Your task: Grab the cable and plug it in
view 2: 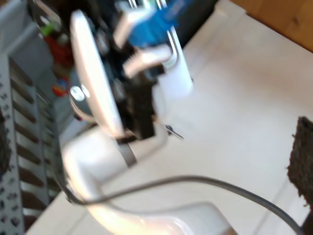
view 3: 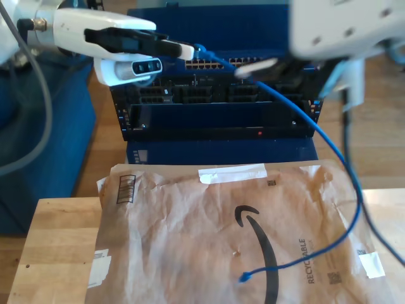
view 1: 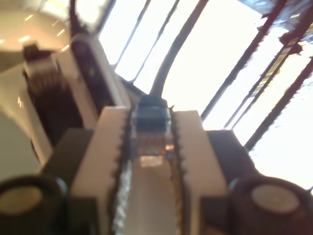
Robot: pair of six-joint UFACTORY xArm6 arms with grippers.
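Brown crinkly paper mailer [view 3: 209, 240] lies flat on the wooden table [view 3: 57, 253], closest of all, with one loose end of the cable [view 3: 329, 145] on it. That thin blue cable climbs up to my first gripper [view 1: 150, 147]. Its white toothed fingers [view 1: 105, 142] squeeze the clear plug between them. In the exterior view my first gripper [view 3: 190, 50] sits at the left, just in front of the dark box with rows of holes [view 3: 215, 95]. My second gripper's fingers are wide open and hold nothing.
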